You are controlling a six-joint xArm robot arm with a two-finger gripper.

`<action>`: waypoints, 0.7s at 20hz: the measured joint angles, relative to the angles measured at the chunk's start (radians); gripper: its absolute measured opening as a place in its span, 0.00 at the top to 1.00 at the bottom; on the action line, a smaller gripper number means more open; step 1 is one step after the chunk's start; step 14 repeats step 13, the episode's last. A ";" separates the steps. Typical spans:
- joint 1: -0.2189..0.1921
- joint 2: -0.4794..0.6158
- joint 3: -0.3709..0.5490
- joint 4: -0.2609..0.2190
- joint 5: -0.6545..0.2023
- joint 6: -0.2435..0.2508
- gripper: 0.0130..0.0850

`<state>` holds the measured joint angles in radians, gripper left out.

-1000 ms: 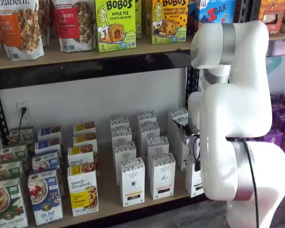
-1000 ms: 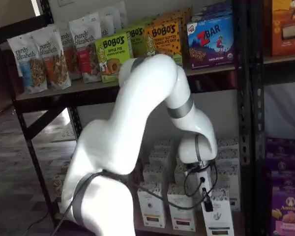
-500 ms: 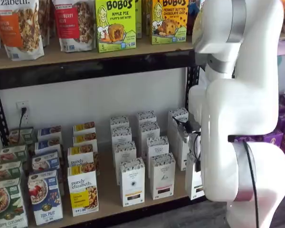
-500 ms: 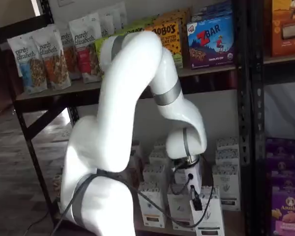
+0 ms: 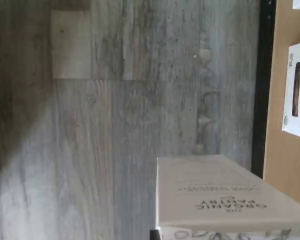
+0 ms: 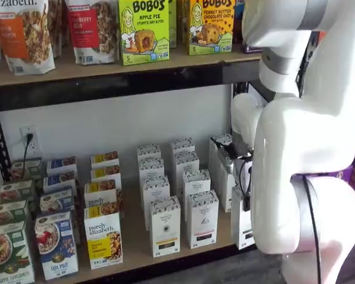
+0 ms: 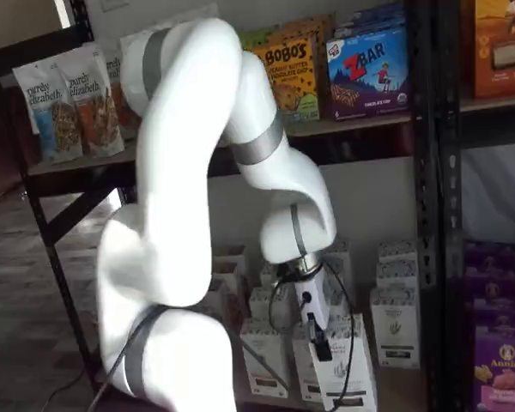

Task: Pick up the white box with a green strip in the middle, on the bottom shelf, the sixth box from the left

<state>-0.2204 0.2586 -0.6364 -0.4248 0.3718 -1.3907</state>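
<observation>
My gripper point(image 7: 320, 348) is shut on the white box point(image 7: 347, 374), a tall slim carton with a speckled top. One black finger lies down its front face, and the box hangs in front of the bottom shelf point(image 6: 130, 238), clear of the rows. In a shelf view the white box point(image 6: 241, 227) shows only as a strip beside my white arm, with the gripper point(image 6: 246, 204) above it. The wrist view shows the white box point(image 5: 225, 192) side-on with printed lettering, over the grey floor and just outside the bottom shelf point(image 5: 289, 55). The green strip does not show clearly.
Rows of similar white cartons point(image 6: 165, 226) stand on the board, with granola boxes point(image 6: 103, 236) to the left. A pink-banded white carton point(image 5: 297, 95) sits behind the black front rail point(image 5: 262, 75). Purple boxes point(image 7: 502, 360) and a black upright point(image 7: 429, 215) stand at the right. Bar boxes point(image 6: 143, 29) fill the shelf above.
The arm has drawn back from the shelf with the white box in its grip. The box has come out of its row toward the front, and the upper arm has swung upward.
</observation>
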 joint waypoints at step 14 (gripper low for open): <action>0.100 -0.383 0.141 0.220 0.239 -0.125 0.44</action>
